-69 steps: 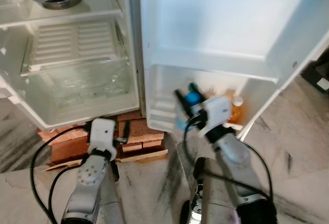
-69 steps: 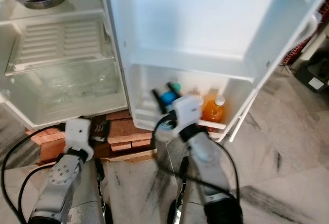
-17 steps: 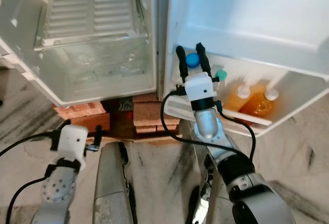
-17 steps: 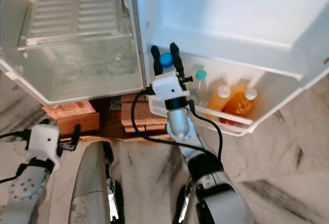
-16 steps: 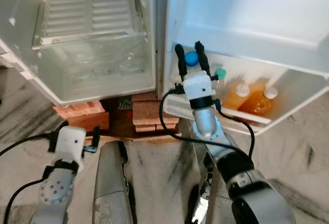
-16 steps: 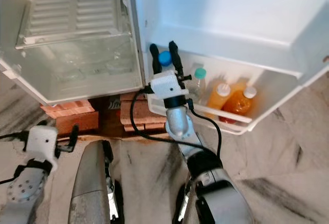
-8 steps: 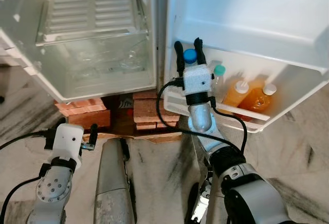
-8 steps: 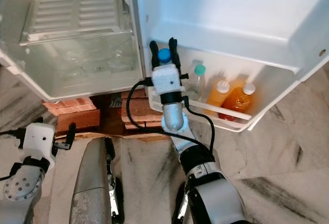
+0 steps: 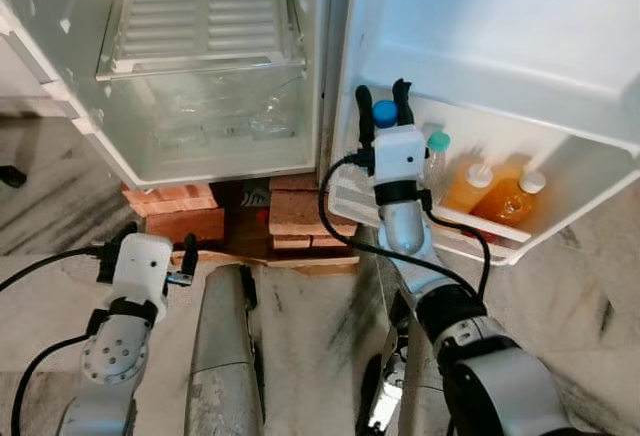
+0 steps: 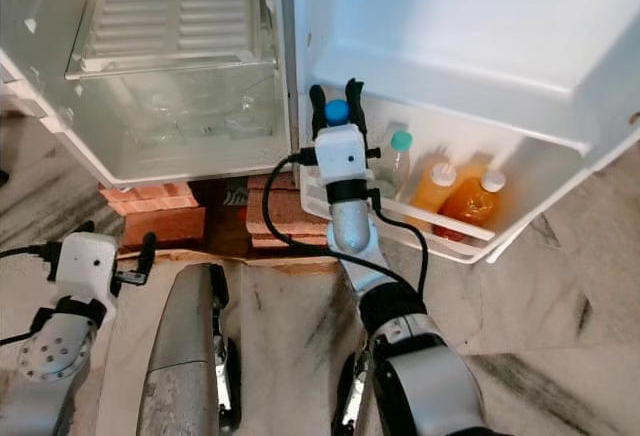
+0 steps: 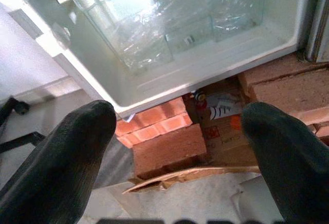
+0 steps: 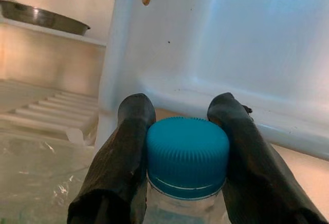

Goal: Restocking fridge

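Fridge (image 9: 200, 76) stands open on a base of red bricks (image 9: 180, 221) over a grey-veined marble floor (image 9: 40, 206). Its white interior holds a ribbed white shelf (image 9: 195, 26) above a clear crisper drawer (image 9: 215, 121) with crumpled plastic in it. The open door (image 10: 480, 16) swings to the robot's right, and its lowest door bin (image 10: 440, 241) carries a clear bottle with a teal cap (image 10: 400, 161) and two orange juice bottles (image 10: 465, 201) side by side.

The right arm reaches forward and up to the near end of that bin. The right end effector (image 10: 336, 101) points upward with its two black fingers (image 12: 128, 147) pressed against either side of the blue cap of a clear water bottle (image 12: 187, 157), gripping it; the bottle is held above the bin's inner end, beside the teal-capped one. Seen from the right wrist, a steel dish (image 12: 41, 18) rests on an upper fridge shelf.

The left arm hangs low in front of the bricks. The left end effector (image 11: 175, 131) is spread wide, holding nothing, aimed at the fridge's bottom edge.
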You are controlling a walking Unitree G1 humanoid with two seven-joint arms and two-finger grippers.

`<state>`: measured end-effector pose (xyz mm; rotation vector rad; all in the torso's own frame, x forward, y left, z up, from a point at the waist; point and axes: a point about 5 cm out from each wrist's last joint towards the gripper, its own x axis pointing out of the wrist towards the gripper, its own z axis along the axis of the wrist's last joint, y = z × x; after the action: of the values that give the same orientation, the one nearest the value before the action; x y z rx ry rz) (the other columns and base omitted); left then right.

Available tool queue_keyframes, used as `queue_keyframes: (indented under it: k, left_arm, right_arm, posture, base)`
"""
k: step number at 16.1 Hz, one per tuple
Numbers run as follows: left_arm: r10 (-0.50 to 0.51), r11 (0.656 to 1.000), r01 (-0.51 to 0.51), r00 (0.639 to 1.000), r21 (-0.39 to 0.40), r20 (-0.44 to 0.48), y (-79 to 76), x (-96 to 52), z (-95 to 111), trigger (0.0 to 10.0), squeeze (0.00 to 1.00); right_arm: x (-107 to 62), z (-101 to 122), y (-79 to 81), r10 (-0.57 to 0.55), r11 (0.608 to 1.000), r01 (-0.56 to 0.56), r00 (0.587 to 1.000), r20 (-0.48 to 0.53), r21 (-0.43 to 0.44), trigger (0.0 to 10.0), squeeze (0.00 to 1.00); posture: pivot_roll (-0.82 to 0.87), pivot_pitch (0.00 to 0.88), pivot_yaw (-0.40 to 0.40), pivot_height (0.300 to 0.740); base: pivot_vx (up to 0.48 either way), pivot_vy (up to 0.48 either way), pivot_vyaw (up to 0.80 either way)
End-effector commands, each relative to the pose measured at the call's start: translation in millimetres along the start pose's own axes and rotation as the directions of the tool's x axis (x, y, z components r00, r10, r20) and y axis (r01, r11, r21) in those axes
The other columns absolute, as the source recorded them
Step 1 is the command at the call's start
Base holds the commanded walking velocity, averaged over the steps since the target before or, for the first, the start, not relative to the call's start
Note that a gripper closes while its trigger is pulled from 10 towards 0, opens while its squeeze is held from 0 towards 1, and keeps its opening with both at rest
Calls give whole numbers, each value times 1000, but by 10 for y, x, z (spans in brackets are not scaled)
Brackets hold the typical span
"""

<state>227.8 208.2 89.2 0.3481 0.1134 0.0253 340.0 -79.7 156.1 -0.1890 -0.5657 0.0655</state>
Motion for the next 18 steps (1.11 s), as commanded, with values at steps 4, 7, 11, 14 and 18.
queue_keyframes:
  k: [4,7,11,14,18]
  left_arm:
    - [9,1000,-9,1000,-7,-18,-22,-10,-62,10000,0]
    - [0,1000,0,1000,-21,-19,-67,15,-73,10000,0]
    - [2,1000,-3,1000,-27,-17,-82,31,-81,10000,0]
    - [-16,1000,15,1000,-27,-16,-98,51,-71,10000,0]
    - [-21,1000,21,1000,-22,-16,-84,49,-71,10000,0]
  right_arm:
    - [-420,-238,-145,162,986,-165,982,-97,-26,10000,0]
    - [-484,-24,-140,427,897,-406,898,105,-172,10000,0]
    - [-453,149,-100,517,837,-439,830,210,-326,10000,0]
    - [-591,54,73,563,802,-474,803,195,-363,10000,0]
    - [-633,-138,102,505,846,-475,860,76,-244,10000,0]
  posture:
    - [271,296,-12,508]
    - [246,291,-22,508]
    - [247,289,-26,508]
    - [250,300,-14,508]
    - [259,303,-10,508]
  base:
    - [0,0,0]
    - [0,0,0]
    - [0,0,0]
    - [0,0,0]
    - [0,0,0]
